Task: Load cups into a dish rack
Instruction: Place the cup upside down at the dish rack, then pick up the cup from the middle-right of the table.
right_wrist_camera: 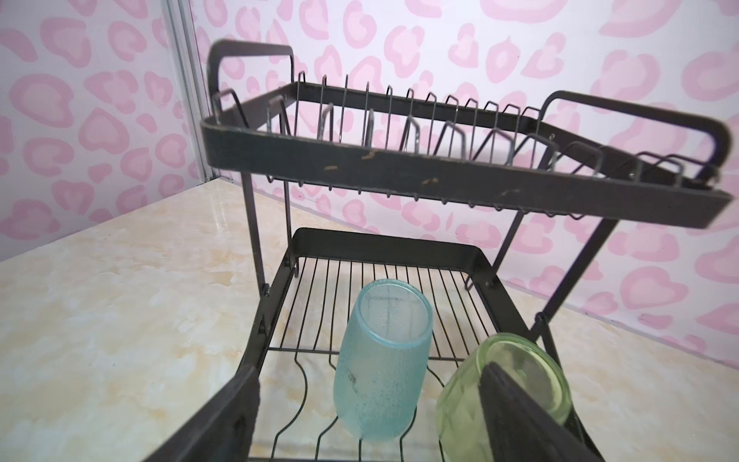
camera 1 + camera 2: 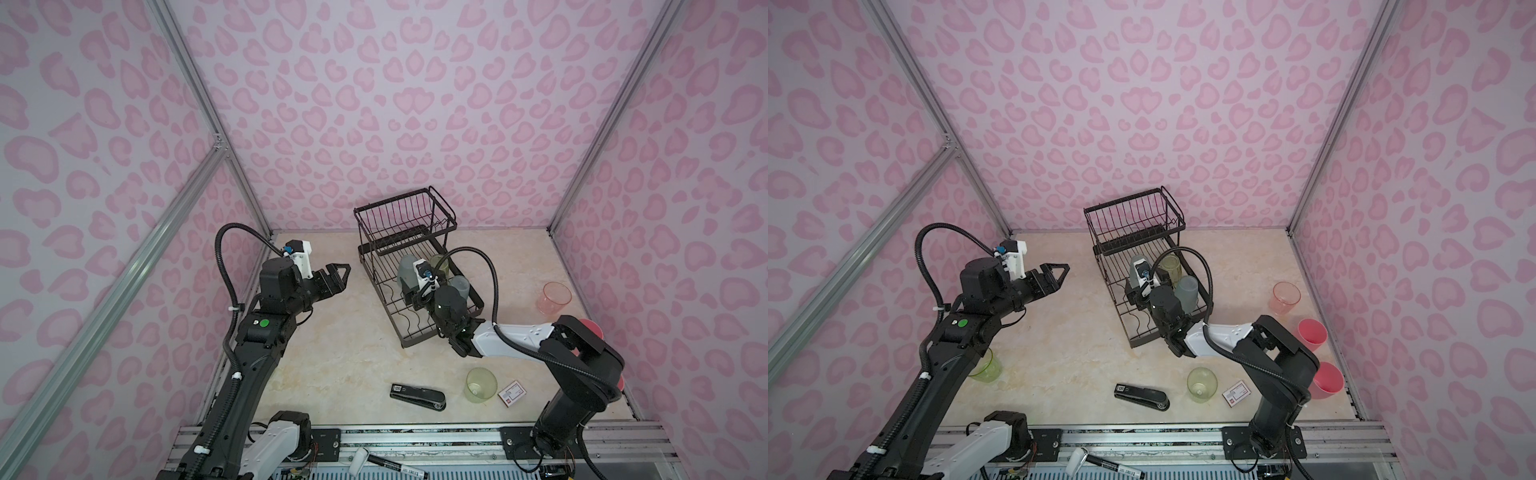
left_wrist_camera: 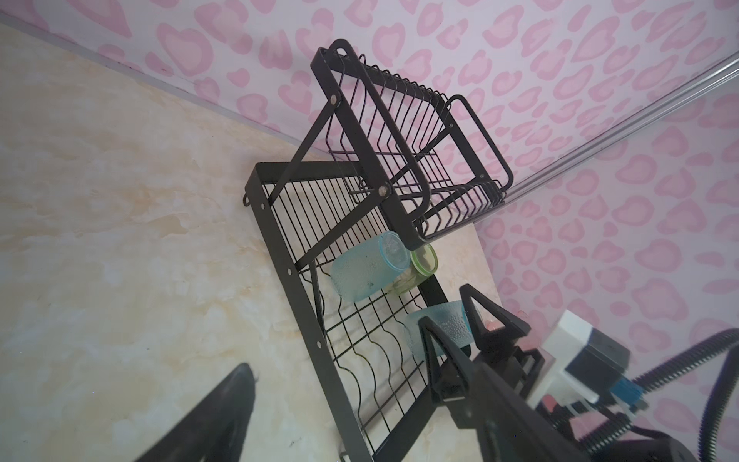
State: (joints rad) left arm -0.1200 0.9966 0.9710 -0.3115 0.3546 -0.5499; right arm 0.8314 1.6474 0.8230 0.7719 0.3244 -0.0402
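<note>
Right wrist view: the right end effector (image 1: 370, 372) is spread wide, grasping nothing. Just ahead of it a teal cup (image 1: 382, 360) leans base-up on the lower tray (image 1: 384, 248) of the dish rack (image 1: 460, 172). A yellow-green cup (image 1: 460, 400) sits beside it, partly behind one finger. They look thin, light and smooth, apt to slip or tip; a gentle squeeze across the mid-wall should suit.

Left wrist view adds a second teal cup (image 3: 450, 322) on the far side of that end effector's fingers.

Both top views show the left end effector (image 2: 337, 275) released, well apart from the rack. A top view also shows two opaque pink cups (image 2: 1312, 334) on the bench (image 2: 1059, 353) behind the right end effector, which neither wrist view shows.
</note>
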